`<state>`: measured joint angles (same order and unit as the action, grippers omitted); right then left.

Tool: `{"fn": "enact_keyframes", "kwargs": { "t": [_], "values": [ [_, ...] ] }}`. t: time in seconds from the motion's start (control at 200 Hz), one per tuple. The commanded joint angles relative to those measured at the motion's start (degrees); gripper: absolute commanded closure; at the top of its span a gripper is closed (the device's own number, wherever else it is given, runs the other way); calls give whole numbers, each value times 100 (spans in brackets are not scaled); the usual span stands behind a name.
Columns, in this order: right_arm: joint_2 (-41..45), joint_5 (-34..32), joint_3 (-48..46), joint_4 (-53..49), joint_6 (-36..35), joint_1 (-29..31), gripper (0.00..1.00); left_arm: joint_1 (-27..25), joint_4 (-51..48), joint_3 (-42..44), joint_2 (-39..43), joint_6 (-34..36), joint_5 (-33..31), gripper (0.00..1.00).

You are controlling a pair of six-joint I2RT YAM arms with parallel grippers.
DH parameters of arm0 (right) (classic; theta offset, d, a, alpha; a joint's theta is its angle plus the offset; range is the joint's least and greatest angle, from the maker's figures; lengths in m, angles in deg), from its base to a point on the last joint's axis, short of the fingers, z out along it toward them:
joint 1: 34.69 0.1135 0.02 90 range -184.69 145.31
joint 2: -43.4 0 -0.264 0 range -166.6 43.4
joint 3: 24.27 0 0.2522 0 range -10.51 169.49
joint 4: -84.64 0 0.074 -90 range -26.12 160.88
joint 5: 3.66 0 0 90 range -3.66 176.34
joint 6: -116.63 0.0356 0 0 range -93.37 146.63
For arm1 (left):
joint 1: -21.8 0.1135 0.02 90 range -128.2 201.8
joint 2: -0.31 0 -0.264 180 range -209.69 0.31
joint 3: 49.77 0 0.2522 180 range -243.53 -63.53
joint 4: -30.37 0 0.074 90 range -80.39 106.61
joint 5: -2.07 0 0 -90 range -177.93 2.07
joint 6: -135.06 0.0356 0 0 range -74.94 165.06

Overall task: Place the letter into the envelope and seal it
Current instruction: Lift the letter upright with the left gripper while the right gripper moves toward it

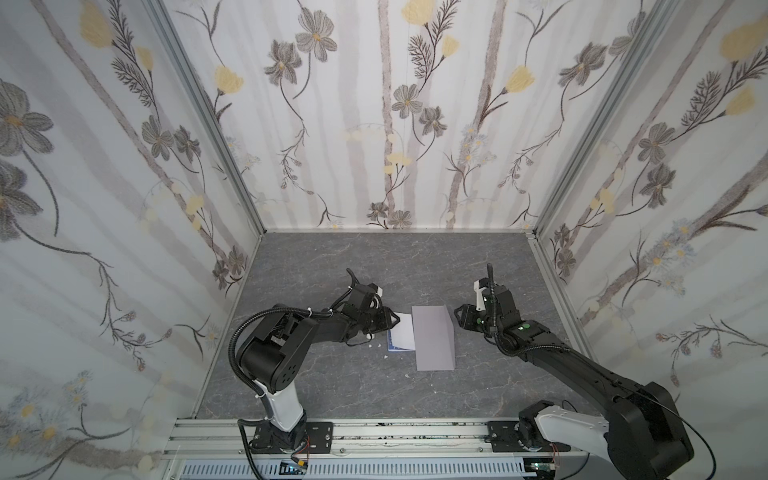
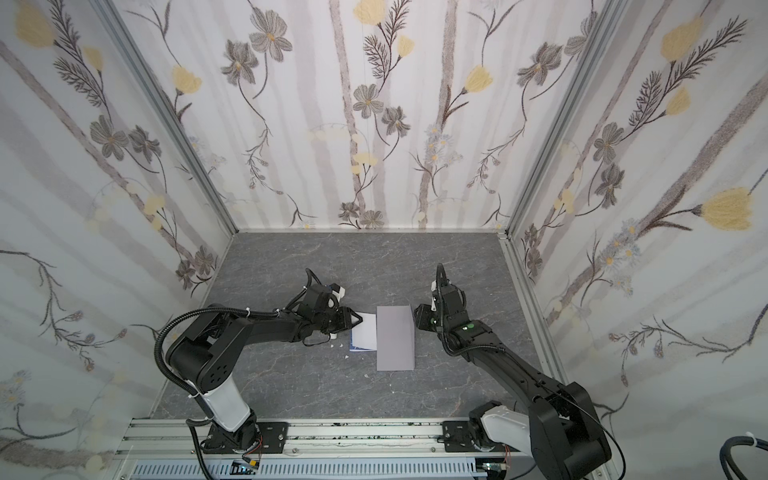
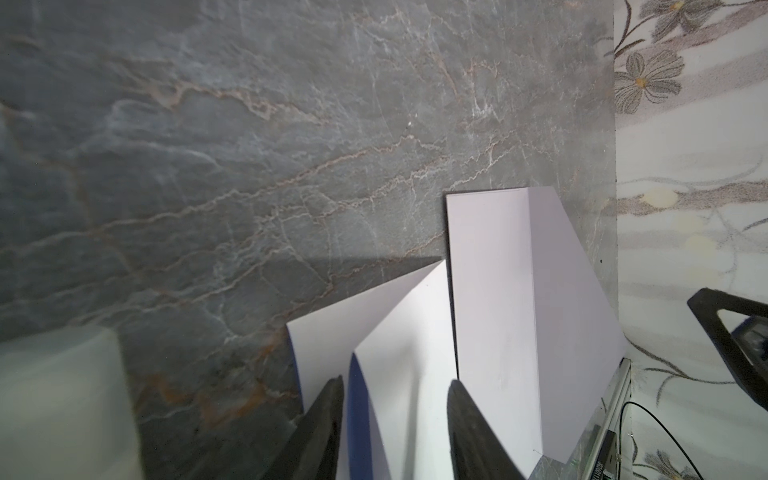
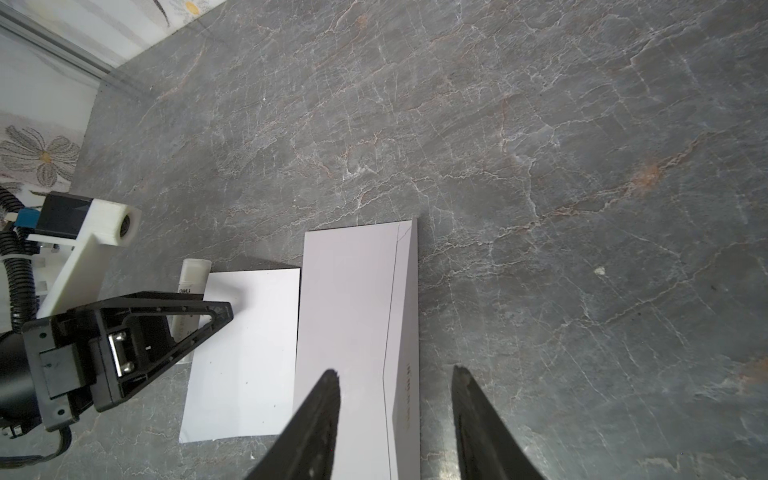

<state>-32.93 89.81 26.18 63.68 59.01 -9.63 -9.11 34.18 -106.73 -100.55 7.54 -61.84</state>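
Both top views, same layout
- The envelope (image 1: 434, 340) (image 2: 395, 338) lies on the grey marbled desk (image 1: 374, 266), just below the middle of the frame. Its long axis runs up and down the picture. Its flap (image 1: 448, 332) runs along the right long side, open and shaded darker than the body. I cannot tell how far it lifts off the desk.
- The letter (image 1: 402, 332) (image 2: 365, 332) sits immediately left of the envelope, against its left long edge. I cannot tell whether it is merely touching or tucked slightly under. It is folded with the white side out, and a strip of blue border shows at its lower left corner.
- A few small white scraps (image 1: 376, 345) lie on the desk just left of the letter.

My left tool (image 1: 395, 322) (image 3: 395, 382) comes in from the left of the frame, with its tips over the letter's upper left part. In the left wrist view its fingers (image 3: 328, 415) stand partly apart. A lifted, bowed leaf of the letter (image 3: 399, 353) fills the gap from one finger to the other. I cannot tell whether they are squeezing it or only straddling it.

My right tool (image 1: 456, 318) (image 4: 395, 374) reaches in from the lower right, with its tips just right of the envelope's upper right corner. In the right wrist view the jaws are partly apart. One finger is over the envelope body (image 4: 345, 332), the other is over bare desk, and the flap lies between them. The tool has hold of nothing.

The right wrist view also shows a white tube (image 4: 193, 282) lying at the letter's side away from the envelope, partly behind my left tool
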Motion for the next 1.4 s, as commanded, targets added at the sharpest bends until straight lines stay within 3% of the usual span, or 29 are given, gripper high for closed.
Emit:
{"fn": "enact_keyframes", "kwargs": {
  "t": [0.0,0.385,0.615,0.984,1.394],
  "values": [
    [-22,56,-5,257,37,0,54,7,237,35,24,-62,98,59],
    [-22,101,-21,281,57,1,55,7,300,66,19,-109,168,71],
    [22,190,-13,353,81,2,55,7,319,49,26,-107,186,100],
    [230,519,192,274,-24,7,54,99,296,-13,591,-212,252,100],
    [362,2294,-91,1751,341,38,35,112,47,-472,1576,-486,780,100]
  ]
}}
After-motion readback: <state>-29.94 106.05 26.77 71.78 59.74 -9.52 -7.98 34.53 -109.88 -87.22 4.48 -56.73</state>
